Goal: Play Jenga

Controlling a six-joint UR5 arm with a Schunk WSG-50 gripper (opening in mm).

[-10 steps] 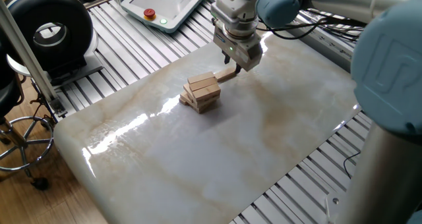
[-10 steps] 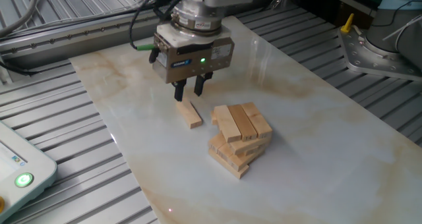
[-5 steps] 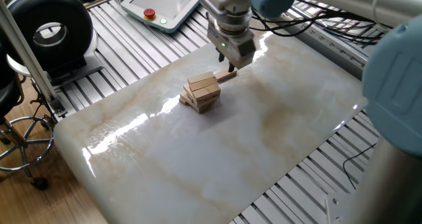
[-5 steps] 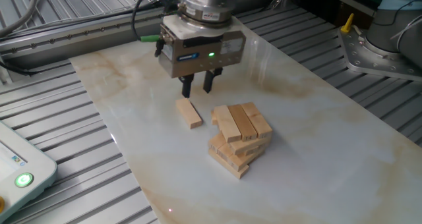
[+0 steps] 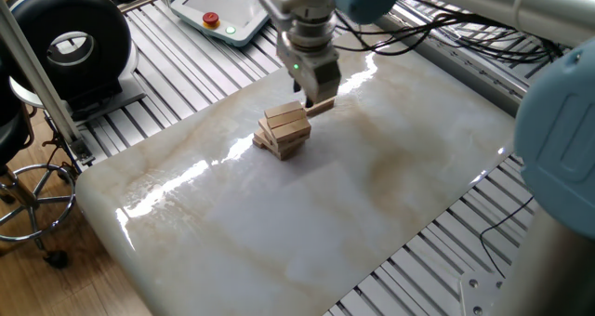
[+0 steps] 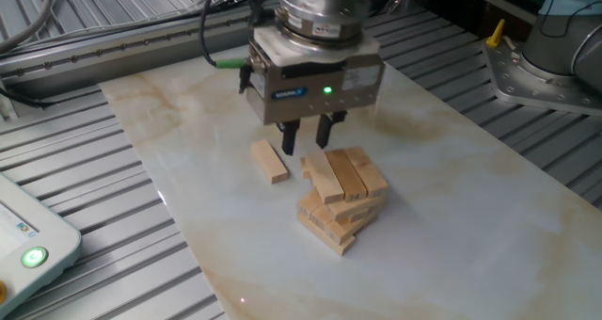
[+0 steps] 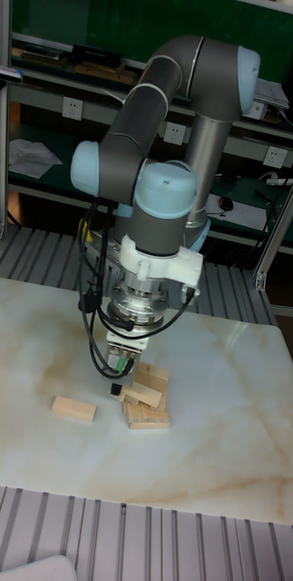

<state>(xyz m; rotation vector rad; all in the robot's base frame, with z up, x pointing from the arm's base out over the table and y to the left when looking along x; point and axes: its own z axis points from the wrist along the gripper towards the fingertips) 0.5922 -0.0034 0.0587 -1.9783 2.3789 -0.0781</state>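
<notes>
The Jenga stack of tan wooden blocks stands in a few crosswise layers on the marble tabletop; it also shows in the other fixed view and the tall view. One loose block lies flat on the table beside it, apart from the stack. My gripper hangs just above the stack's top edge on the side facing the loose block. Its fingers are apart and hold nothing. In the tall view the gripper partly hides the stack's left side.
A teach pendant lies on the slatted frame behind the marble slab, and a black round device and a stool stand to the left. My own arm's base sits at the far right.
My gripper has moved from above the loose block over to the stack's top edge. The loose block stays where it lay, and the stack has not shifted.
</notes>
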